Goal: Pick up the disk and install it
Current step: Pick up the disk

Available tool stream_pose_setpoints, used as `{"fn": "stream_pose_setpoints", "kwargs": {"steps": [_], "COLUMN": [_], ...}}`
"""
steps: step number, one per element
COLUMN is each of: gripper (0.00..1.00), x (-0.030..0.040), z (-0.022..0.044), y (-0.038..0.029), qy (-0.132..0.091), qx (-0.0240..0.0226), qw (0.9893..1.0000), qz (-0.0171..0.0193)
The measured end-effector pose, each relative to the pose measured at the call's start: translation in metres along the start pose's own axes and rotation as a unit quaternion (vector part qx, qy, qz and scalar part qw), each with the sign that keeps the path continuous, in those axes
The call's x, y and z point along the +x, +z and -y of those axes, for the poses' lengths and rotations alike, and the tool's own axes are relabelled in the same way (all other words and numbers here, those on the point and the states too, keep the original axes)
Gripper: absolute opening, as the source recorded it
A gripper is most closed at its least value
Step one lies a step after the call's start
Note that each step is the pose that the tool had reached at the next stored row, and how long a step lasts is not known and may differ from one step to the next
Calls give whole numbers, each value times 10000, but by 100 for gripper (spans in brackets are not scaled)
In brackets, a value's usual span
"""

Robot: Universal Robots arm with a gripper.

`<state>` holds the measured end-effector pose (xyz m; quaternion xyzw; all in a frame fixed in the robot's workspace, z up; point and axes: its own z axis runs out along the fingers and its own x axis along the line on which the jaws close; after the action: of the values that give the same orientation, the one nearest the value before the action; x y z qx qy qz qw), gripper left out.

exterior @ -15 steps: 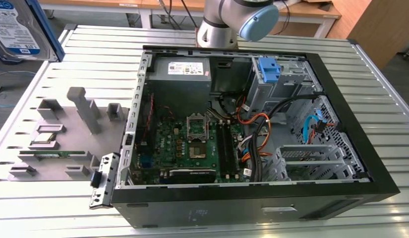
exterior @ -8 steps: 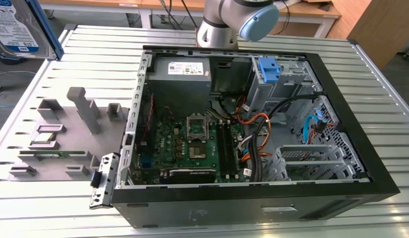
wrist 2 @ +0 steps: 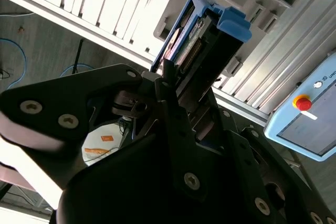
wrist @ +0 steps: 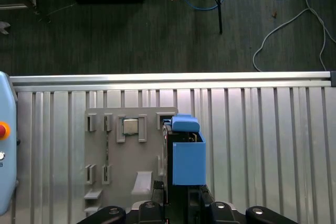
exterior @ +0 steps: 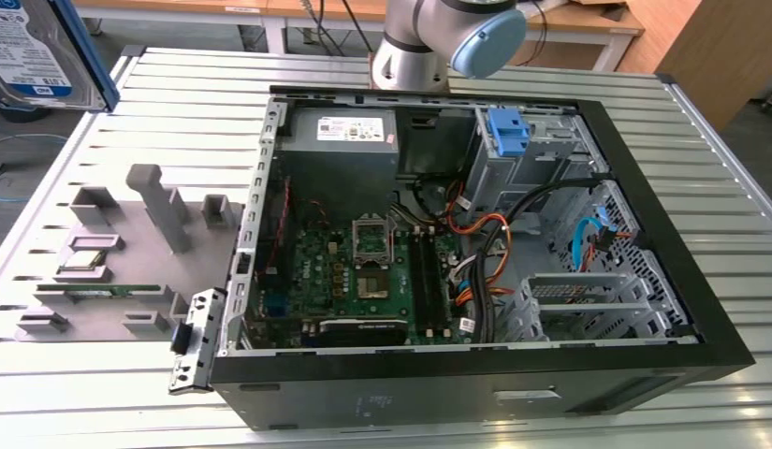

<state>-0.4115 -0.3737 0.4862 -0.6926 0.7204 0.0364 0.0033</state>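
**Operator:** What's the pincer doing?

**Spotter:** Your gripper is clenched on the disk. In the second wrist view you can see a black finger pressed against each flat side. The blue carrier end sticks out past the fingertips.

**Operator:** And where's the disk?

**Spotter:** It's up in the air, off the table. In the first wrist view your gripper holds the disk over the tray, at the tray's edge, with bare table slats on the other side.

**Operator:** What's on the tray?

**Spotter:** A square chip sits in a slot just beside the disk's tip. Past the table edge you have the floor. A pendant with a red button is near the tray's other side.

**Operator:** What about the exterior view?

**Spotter:** The disk is in the upper corner on the exterior view's left, label showing. It's beyond the tray and well apart from the case. The case lies open on the table, with the board exposed and a blue bracket on its metal cage. Your arm rises behind the case.
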Motion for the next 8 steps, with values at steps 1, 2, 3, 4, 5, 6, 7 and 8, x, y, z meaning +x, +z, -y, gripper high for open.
{"fn": "stream_pose_setpoints", "kwargs": {"steps": [1,2,3,4,5,6,7,8], "gripper": [35,35,35,35,35,35,35,35], "x": [0,0,0,0,0,0,0,-1], "z": [0,0,0,0,0,0,1,2], "y": [0,0,0,0,0,-1,-1,-2], "qy": [0,0,0,0,0,0,0,1], "qx": [0,0,0,0,0,0,0,-1], "qw": [10000,10000,10000,10000,10000,10000,10000,10000], "qz": [0,0,0,0,0,0,0,-1]}}
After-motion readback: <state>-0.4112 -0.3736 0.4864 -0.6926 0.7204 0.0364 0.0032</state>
